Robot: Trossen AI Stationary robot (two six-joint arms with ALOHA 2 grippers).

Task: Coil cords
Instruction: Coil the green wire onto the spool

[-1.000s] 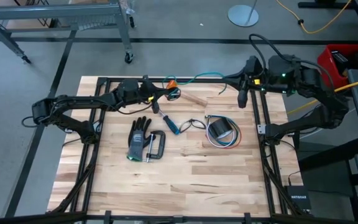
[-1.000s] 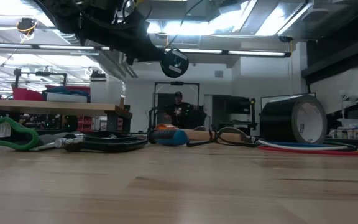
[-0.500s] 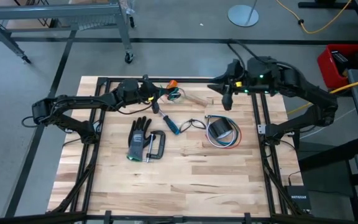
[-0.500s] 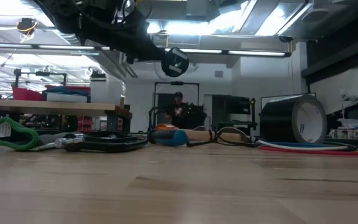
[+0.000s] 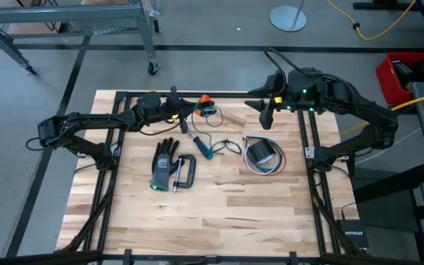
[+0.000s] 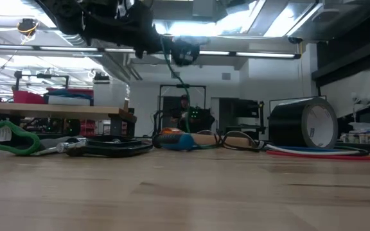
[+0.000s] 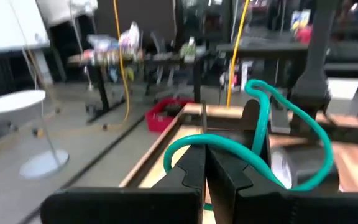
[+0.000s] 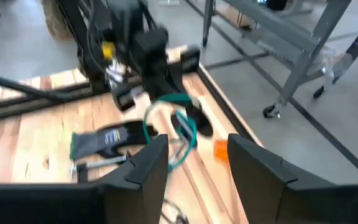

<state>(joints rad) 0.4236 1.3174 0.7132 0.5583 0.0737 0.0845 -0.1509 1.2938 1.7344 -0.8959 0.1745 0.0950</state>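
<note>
The teal-green cord (image 5: pixel 209 111) curls in a loose loop at the far middle of the table, held by my shut left gripper (image 5: pixel 196 110). In the left wrist view the loop (image 7: pixel 263 124) arches past the fingertips. My right gripper (image 5: pixel 264 112) hovers open to the right of it, holding nothing, and the cord (image 8: pixel 180 127) lies beyond its spread fingers. A pair of black-framed glasses (image 5: pixel 228 146) lies on the table by a blue-handled screwdriver (image 5: pixel 203 146). Red, white and blue wires (image 5: pixel 271 169) circle a black tape roll (image 5: pixel 260 153). My left gripper pinches the teal-green cord (image 7: pixel 197 140) between its two shut fingers, reaching roughly level from the table's left side. The cord crosses the fingertips, and a slack loop stands out beyond them. Another stretch (image 6: pixel 170 67) hangs down below the gripper toward the table.
A black glove (image 5: pixel 164 163) and a clamp (image 5: pixel 185 173) lie left of centre. A wooden-handled hammer (image 5: pixel 230 116) lies under the space between the grippers. The near half of the table (image 5: pixel 212 213) is bare wood. A person stands in the room beyond the table (image 6: pixel 184 109).
My right gripper has moved toward the table's left, closer to the left gripper, and has opened. The teal-green cord, drawn out between the two grippers a second ago, has come free at its right end and sprung back into a slack loop at the left gripper.
</note>
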